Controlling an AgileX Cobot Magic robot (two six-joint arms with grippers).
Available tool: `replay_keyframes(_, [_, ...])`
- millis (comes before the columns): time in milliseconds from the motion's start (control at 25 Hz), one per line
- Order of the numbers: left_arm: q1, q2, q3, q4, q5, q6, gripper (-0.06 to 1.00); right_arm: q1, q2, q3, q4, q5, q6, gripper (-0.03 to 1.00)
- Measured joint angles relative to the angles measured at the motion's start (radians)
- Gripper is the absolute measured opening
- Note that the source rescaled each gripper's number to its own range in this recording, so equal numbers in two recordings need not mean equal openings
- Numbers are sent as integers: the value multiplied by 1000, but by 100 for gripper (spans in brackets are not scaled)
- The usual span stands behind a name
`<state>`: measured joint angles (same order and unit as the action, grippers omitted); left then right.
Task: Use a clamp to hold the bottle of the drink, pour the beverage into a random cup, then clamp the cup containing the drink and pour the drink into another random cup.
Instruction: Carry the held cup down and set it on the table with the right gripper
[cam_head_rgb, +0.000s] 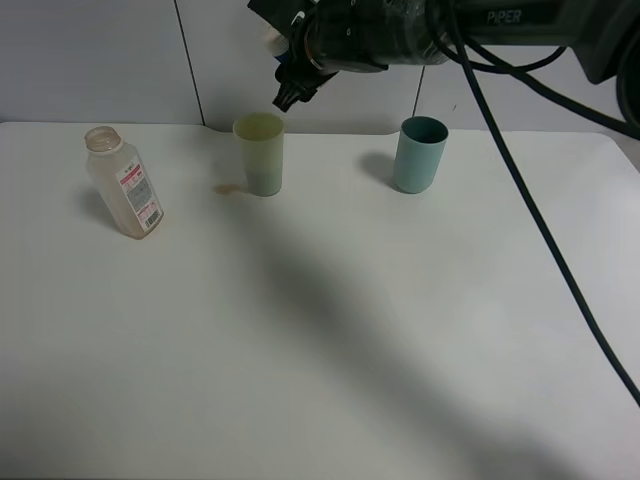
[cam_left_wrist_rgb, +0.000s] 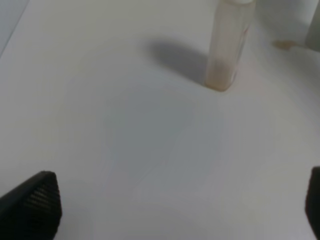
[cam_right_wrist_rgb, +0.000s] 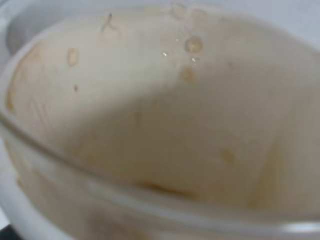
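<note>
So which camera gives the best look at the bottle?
The exterior high view: the bottle shows whole, uncapped, label visible, standing on the table. The left wrist view shows nearly all of it, but blurred; the right wrist view shows none of it.

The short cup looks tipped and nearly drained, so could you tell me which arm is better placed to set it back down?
Right, probably. Its gripper hangs above the tumbler and its wrist view is filled by the cup. The left gripper is open near the bottle.

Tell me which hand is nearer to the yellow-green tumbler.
Right. The right hand hangs just above the tumbler, at its rim. The left hand is out of the overhead view; its camera shows it over the table facing the bottle, farther off.
</note>
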<state>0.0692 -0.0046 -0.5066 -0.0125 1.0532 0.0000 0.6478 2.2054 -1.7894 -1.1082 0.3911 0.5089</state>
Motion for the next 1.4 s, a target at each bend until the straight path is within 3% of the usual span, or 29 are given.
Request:
replay_keyframes(360, [0, 0, 0, 0, 0, 0, 99, -1, -83, 0, 171, 1, 52, 0])
replay_keyframes(640, [0, 0, 0, 0, 0, 0, 99, -1, -153, 23, 356, 35, -18, 0])
replay_keyframes(840, [0, 0, 0, 0, 0, 0, 99, -1, -195, 114, 414, 25, -43, 0])
replay_keyframes(1160, [0, 0, 0, 0, 0, 0, 99, -1, -308, 374, 545, -164, -96, 0])
replay_keyframes(1400, [0, 0, 0, 0, 0, 0, 99, -1, -392, 524, 612, -254, -174, 0])
